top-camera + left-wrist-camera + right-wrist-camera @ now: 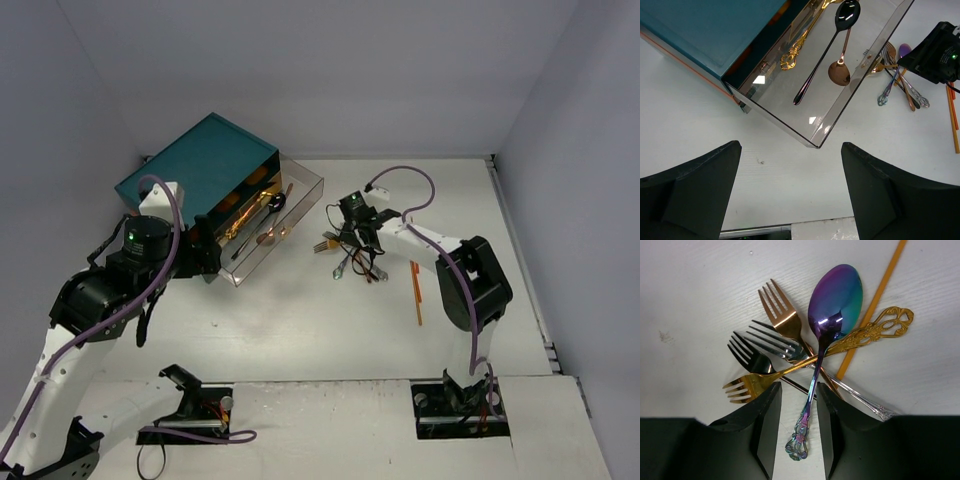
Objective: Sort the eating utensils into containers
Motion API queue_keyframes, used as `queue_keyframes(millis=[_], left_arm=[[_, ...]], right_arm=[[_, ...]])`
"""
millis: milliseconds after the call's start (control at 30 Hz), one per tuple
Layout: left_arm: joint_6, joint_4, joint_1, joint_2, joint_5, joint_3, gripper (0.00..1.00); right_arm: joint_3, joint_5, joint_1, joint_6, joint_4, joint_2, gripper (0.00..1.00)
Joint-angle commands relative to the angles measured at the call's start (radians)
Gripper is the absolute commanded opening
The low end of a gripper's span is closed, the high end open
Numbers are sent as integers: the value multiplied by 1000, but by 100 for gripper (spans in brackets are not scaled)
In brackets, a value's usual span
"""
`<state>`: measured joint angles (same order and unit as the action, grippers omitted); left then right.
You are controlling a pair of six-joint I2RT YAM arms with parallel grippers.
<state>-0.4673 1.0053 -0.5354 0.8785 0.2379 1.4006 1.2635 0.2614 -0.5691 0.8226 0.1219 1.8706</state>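
A heap of eating utensils [350, 262] lies mid-table. Seen from the right wrist, it holds an iridescent purple spoon [835, 295], a gold fork [755, 382], a copper fork [782, 315], a black fork [752, 357], a silver fork [785, 345] and an orange chopstick [880, 290]. My right gripper [799, 400] is down over the heap, closing, its jaws narrowly either side of the spoon's handle with a gap on both sides. The teal chest [200, 165] has a clear drawer [837, 117] pulled out, holding a black spoon [830, 45], a copper spoon [840, 72] and a gold utensil [800, 42]. My left gripper [791, 187] hangs open and empty near the drawer's front corner.
Two orange chopsticks [416, 290] lie apart to the right of the heap. Grey walls close in the table at the back and both sides. The right arm's cable [405, 185] loops above the heap.
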Motion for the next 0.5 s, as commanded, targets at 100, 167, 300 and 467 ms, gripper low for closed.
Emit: queue_keyframes(millis=[100, 167, 300, 467], left_arm=[[26, -33, 5, 14, -31, -8, 79], [32, -31, 5, 18, -40, -6, 79], [38, -25, 5, 20, -51, -2, 79], [51, -17, 5, 12, -49, -2, 79]], right_arm=[[1, 19, 11, 64, -13, 48, 27], [6, 19, 10, 69, -14, 62, 26], [19, 16, 9, 78, -15, 102, 25], [22, 42, 8, 88, -13, 124, 13]])
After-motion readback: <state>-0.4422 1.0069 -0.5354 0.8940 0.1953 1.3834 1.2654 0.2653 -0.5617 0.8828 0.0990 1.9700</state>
